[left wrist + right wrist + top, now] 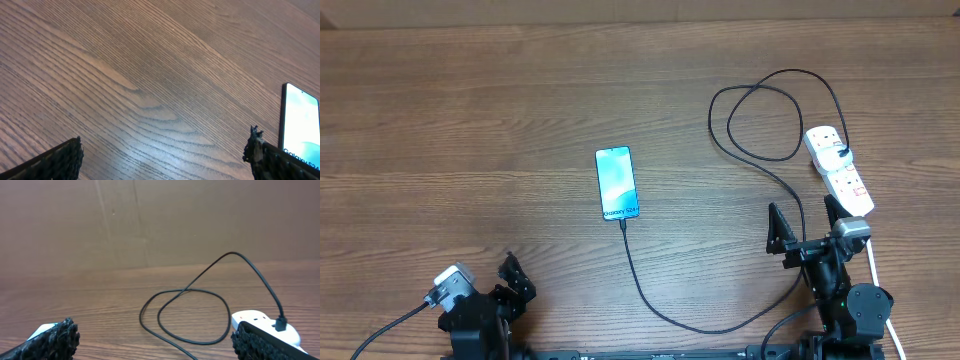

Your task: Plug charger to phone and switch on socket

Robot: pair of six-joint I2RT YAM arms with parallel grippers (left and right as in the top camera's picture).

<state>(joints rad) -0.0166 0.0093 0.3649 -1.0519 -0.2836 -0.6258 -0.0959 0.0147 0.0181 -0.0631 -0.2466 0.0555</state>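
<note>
The phone point(617, 183) lies flat mid-table with its light blue screen up; its edge also shows in the left wrist view point(300, 120). The charger, a thin black cable point(650, 295), meets the phone's near end. From there it curves toward the right arm, loops point(185, 315) and ends at a plug in the far end of the white socket strip point(840, 170), which the right wrist view also shows point(262, 317). My left gripper point(515, 278) point(162, 155) is open and empty, near-left of the phone. My right gripper point(805, 225) point(155, 337) is open and empty, just near of the strip.
The strip's white cord point(875, 270) runs down beside the right arm. A brown wall point(160, 220) stands behind the table's far edge. The cable's slack lies on the table in front of the right arm's base.
</note>
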